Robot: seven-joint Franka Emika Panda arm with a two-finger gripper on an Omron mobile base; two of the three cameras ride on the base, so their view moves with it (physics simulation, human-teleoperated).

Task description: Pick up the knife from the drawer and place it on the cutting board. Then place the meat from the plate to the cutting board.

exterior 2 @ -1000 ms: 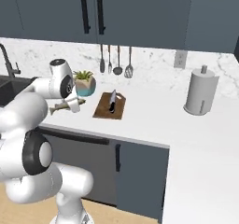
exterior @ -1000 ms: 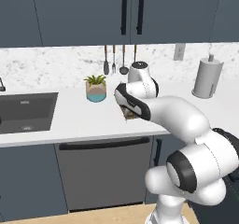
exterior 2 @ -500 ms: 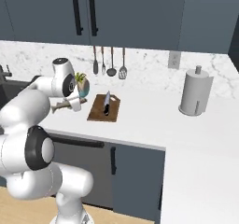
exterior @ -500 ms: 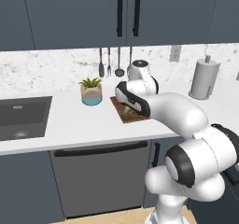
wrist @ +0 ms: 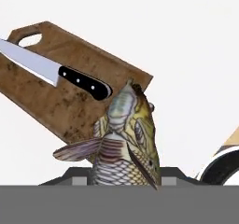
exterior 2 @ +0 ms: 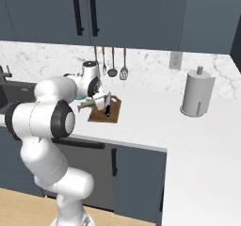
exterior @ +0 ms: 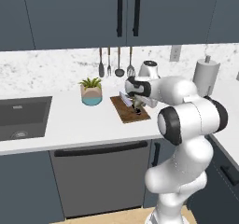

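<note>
- A fish (wrist: 125, 143), scaled and olive-brown with a fin spread to one side, is seen in the hand view rising from the bottom edge, where the fingers are; this is the meat of the task.
- The fingers (exterior: 138, 107) are closed on the fish, and show on either side of it.
- The fish is held over the near edge of the cutting board (wrist: 51, 94), head towards the board.
- The knife (wrist: 51, 71) is laid flat on the board, its black handle beside the fish's head and its blade pointing to the board's handle hole.
- The board rests on the white tabletop (exterior: 60, 125), just beside a potted plant (exterior: 91, 91).
- A paper towel roll (exterior 2: 196, 93) is stood well apart from the board.
</note>
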